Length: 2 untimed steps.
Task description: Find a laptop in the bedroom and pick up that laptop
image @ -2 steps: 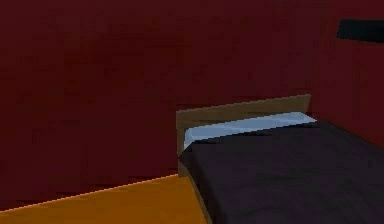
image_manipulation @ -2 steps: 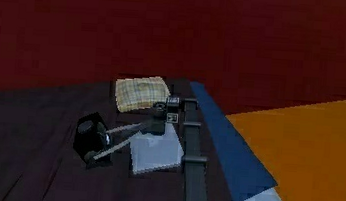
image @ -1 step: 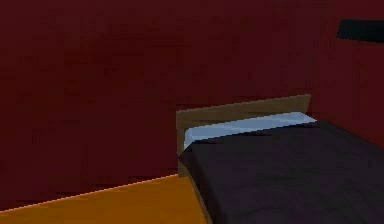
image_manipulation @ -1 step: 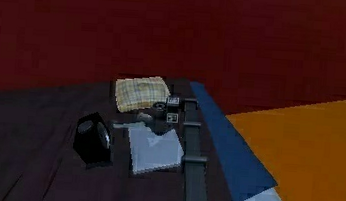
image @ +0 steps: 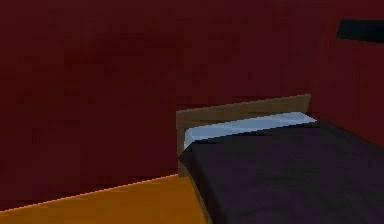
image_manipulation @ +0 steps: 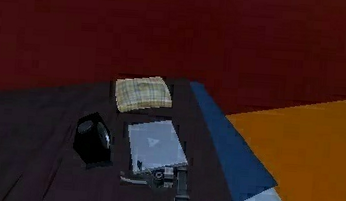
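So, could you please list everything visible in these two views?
wall: one, dark red, at the back
floor: one, orange, forward view's bottom left
bed: one, dark cover, against the wall
headboard: one, brown, at the bed's head
pillow: one, pale blue, against the headboard
panel: one, black, high on the wall
cushion: one, tan checked, on the bed
laptop: one, grey, flat on the bed
object: one, black, on the bed beside the laptop
arm: one, dark, arm side view's bottom edge
gripper: one, dark, by the laptop; cannot tell whether it holds anything
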{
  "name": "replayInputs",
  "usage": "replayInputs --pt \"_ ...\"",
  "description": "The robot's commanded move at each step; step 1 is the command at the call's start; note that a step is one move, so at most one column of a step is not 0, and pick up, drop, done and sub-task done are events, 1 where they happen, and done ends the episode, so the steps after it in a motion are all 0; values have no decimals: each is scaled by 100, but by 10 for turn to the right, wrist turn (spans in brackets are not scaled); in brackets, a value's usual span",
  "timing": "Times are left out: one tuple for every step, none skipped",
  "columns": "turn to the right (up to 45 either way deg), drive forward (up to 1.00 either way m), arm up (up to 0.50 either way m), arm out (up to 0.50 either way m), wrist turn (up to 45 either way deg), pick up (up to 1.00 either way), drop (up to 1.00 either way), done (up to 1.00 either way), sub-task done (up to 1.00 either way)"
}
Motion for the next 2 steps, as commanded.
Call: replayInputs --pt "0 0 0 0 0 100 0 0 0" --pt "0 0 10 0 0 0 0 0 0"
